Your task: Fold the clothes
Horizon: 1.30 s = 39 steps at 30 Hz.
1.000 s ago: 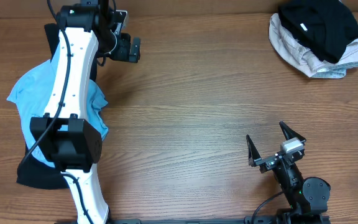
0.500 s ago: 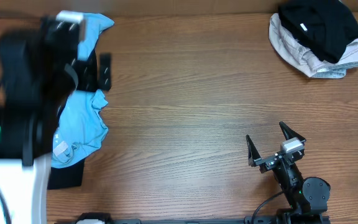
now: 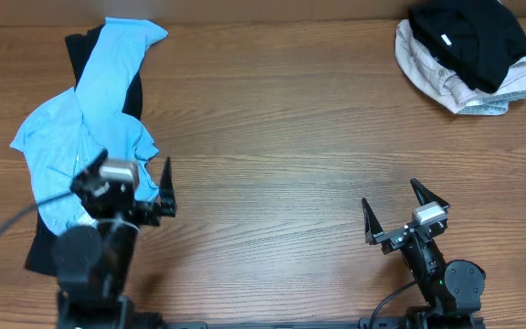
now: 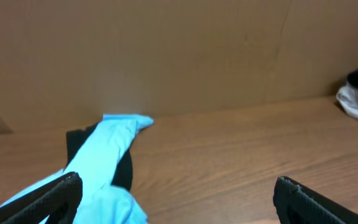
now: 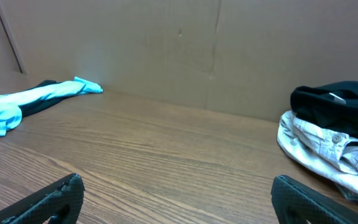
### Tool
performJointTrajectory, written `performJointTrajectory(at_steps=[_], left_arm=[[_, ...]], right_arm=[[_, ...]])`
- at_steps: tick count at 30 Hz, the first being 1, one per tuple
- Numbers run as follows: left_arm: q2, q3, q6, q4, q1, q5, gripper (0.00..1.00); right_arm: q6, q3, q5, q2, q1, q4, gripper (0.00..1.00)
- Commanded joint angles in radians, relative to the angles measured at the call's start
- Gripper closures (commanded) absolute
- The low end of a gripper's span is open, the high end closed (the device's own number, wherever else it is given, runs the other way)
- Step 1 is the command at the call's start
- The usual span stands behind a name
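Note:
A light blue garment (image 3: 85,119) lies crumpled over a black garment (image 3: 133,91) at the table's left; both also show in the left wrist view (image 4: 104,162). My left gripper (image 3: 126,187) is open and empty at the near left, high over the blue garment's near edge. My right gripper (image 3: 405,210) is open and empty at the near right, held above the table. In the right wrist view the blue garment (image 5: 36,96) lies far off to the left.
A pile of a black garment (image 3: 468,37) on pale clothes (image 3: 446,78) sits at the far right corner, also in the right wrist view (image 5: 334,130). A brown cardboard wall (image 5: 166,43) backs the table.
My left arm has pulled back from the far left corner to the near left edge, its gripper still open, and the blue garment still lies stretched toward the far corner. The right arm has not moved.

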Motion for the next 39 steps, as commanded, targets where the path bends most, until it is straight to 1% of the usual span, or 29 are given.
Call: performJointTrajectory(at_steps=[1,3,6,18,22,27,39], left_arm=[[-0.079,-0.167,-0.049,0.144,0.010,-0.007,0.00],[-0.119,-0.247,-0.069,0.246,0.010,-0.008,0.00],[-0.161,-0.314,-0.069,0.321,0.010,-0.011,0.00],[-0.338,-0.496,-0.068,0.350,0.012,-0.045,0.00],[-0.404,-0.507,-0.068,0.274,0.019,-0.045,0.00],[-0.457,-0.507,-0.069,0.089,0.018,-0.044,0.00],[-0.455,-0.507,-0.068,0.095,0.018,-0.044,0.00]], right_arm=[[0.004,-0.010,0.013,-0.011,0.005,0.006,0.00],[0.003,-0.010,0.013,-0.011,0.005,0.006,0.00],[0.004,-0.010,0.013,-0.011,0.005,0.006,0.00],[0.003,-0.010,0.013,-0.011,0.005,0.006,0.00],[0.004,-0.010,0.013,-0.011,0.005,0.006,0.00],[0.003,-0.010,0.013,-0.011,0.005,0.006,0.00],[0.003,-0.010,0.013,-0.011,0.005,0.006,0.00]])
